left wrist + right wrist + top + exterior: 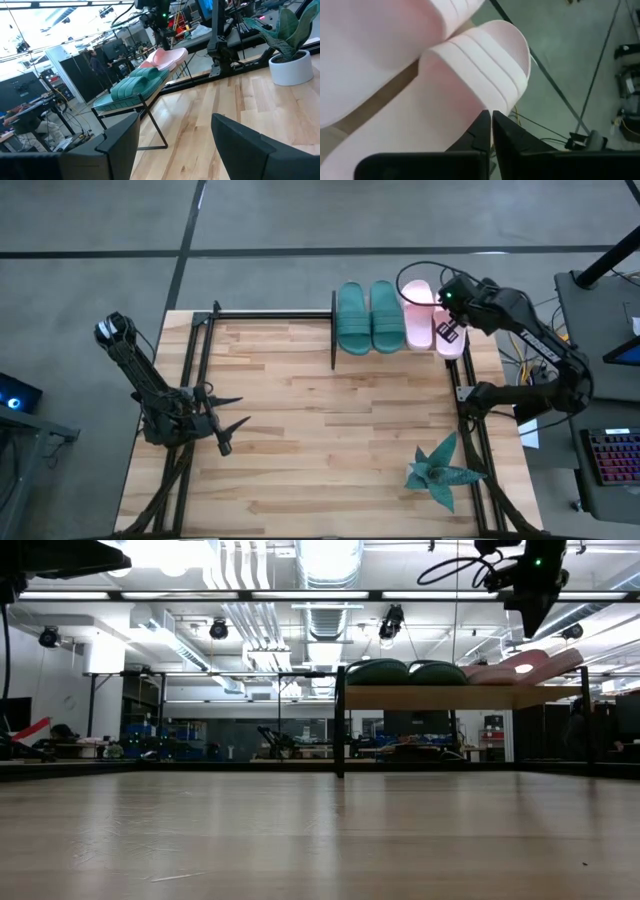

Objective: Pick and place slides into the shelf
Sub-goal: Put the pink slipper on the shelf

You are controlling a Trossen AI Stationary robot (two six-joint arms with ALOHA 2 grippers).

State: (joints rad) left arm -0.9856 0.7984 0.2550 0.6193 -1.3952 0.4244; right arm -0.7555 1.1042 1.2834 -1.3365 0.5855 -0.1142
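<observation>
Right claw (pixel 491 131) shut — over pink slide (pixel 460 95)

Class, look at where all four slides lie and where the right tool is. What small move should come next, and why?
Probably lift the right tool straight up and draw it back. Its fingers are shut with nothing between them, above the outer pink slide, which lies on the shelf beside the other pink slide and the two green ones. The left tool waits, open.

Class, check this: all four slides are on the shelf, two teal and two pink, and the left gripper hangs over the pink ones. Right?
Not quite. It is the right gripper over the pink slides, as the high view shows; the left gripper waits open over the table. The rest stands.
</observation>
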